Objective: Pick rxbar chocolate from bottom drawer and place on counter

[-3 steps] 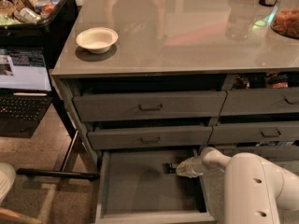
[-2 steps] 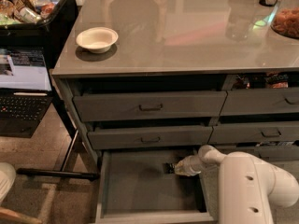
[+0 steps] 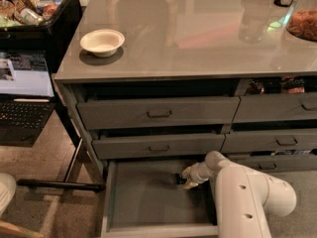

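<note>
While the bottom drawer (image 3: 143, 200) stands open, the gripper (image 3: 185, 180) sits inside against what may be the rxbar chocolate (image 3: 178, 179), its hold impossible to tell.

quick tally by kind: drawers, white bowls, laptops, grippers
drawers: 6
white bowl: 1
laptop: 1
gripper: 1, down in the open bottom drawer
total: 9
</note>
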Action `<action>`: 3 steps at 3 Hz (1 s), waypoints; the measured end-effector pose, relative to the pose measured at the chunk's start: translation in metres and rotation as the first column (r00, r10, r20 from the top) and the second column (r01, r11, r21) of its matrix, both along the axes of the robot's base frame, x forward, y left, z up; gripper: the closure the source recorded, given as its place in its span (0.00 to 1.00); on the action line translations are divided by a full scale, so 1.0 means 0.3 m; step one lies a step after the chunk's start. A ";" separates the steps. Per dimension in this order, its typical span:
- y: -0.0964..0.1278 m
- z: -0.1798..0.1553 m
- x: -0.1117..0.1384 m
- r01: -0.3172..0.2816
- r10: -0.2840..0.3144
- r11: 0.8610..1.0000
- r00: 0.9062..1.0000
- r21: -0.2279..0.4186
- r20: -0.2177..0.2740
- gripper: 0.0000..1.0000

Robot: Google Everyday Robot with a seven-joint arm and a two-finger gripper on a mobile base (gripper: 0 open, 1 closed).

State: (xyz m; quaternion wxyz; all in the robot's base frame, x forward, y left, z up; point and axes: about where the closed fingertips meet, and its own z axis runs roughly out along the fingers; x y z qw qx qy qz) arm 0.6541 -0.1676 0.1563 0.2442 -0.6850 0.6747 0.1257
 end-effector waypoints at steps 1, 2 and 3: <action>-0.006 -0.043 0.028 0.023 -0.023 1.000 1.000 0.003 -0.019 0.00; -0.024 -0.073 0.039 0.047 -0.046 0.999 0.998 0.005 -0.033 0.00; -0.027 -0.110 0.046 0.061 -0.061 0.998 0.997 0.006 -0.051 0.00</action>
